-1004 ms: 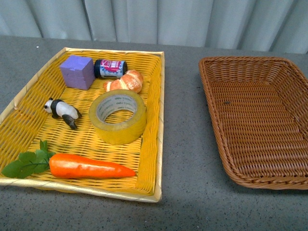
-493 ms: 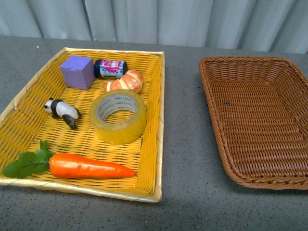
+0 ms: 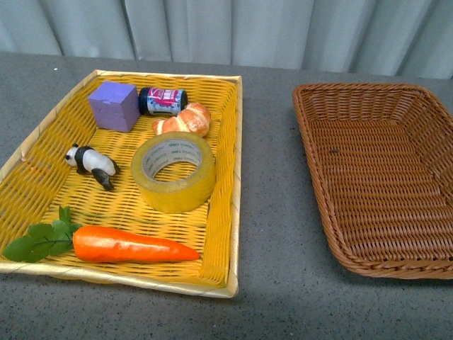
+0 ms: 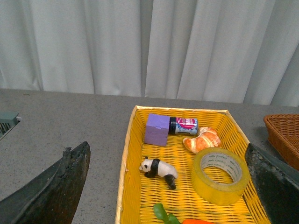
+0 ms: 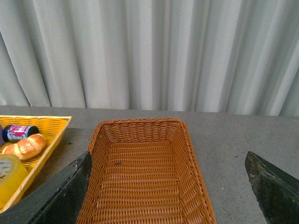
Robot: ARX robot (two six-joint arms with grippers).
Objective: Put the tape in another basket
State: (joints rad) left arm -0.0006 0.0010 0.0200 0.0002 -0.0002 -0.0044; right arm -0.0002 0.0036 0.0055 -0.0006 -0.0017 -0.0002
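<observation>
The tape (image 3: pixel 173 171), a wide yellowish roll with a white printed core, lies flat in the yellow woven tray (image 3: pixel 225 212), just in front of the croissant (image 3: pixel 184 120). It also shows in the left wrist view (image 4: pixel 219 175) and at the edge of the right wrist view (image 5: pixel 9 176). The brown wicker basket (image 3: pixel 318 191) stands empty to the right; it also shows in the right wrist view (image 5: pixel 140 126). My left gripper (image 4: pixel 170 205) is open, held above and before the tray. My right gripper (image 5: pixel 170 200) is open, held up in front of the brown basket. Neither arm shows in the front view.
The yellow tray also holds a purple cube (image 3: pixel 113 105), a small dark jar (image 3: pixel 162 100), a panda figure (image 3: pixel 92 163) and a carrot with leaves (image 3: pixel 124 244). A strip of grey tabletop (image 3: pixel 272 198) separates tray and basket. A curtain hangs behind.
</observation>
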